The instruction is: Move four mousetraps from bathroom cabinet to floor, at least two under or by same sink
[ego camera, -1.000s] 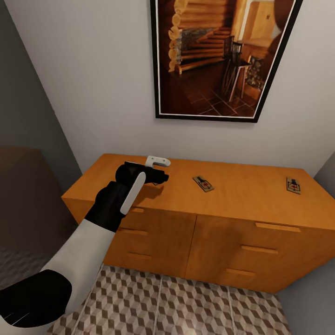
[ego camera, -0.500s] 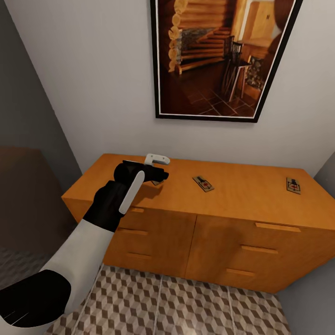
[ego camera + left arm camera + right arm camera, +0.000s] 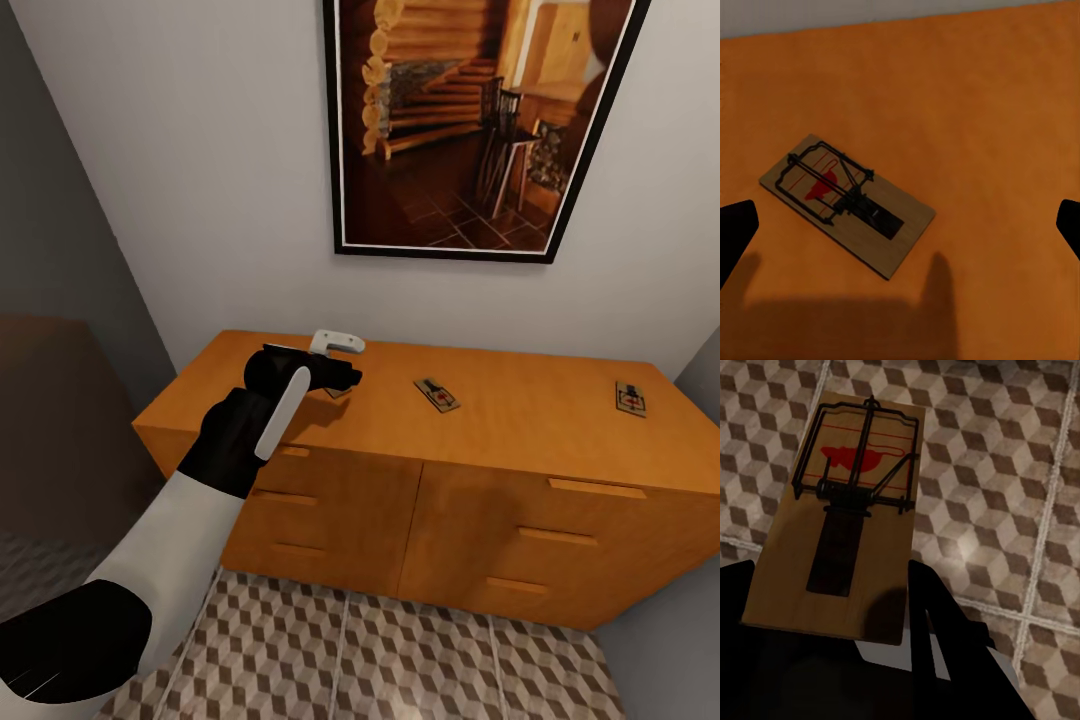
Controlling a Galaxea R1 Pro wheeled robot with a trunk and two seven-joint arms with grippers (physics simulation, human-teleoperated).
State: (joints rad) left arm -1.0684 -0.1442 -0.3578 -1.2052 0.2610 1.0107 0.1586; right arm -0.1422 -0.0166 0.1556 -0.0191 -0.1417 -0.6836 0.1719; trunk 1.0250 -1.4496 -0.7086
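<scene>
On top of the orange-brown cabinet (image 3: 520,420) two flat mousetraps lie well apart: one (image 3: 437,394) angled mid-top, one (image 3: 630,398) near the far end. A third (image 3: 847,202) lies diagonally beneath the left gripper (image 3: 335,385), jaws spread. The right gripper (image 3: 832,660) grips a fourth (image 3: 844,517) lengthwise above the cube-patterned floor (image 3: 1005,472)

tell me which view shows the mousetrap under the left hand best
The left wrist view: the mousetrap lies whole on the cabinet, between the open fingers. In the head view the left hand covers nearly all of it.
</scene>
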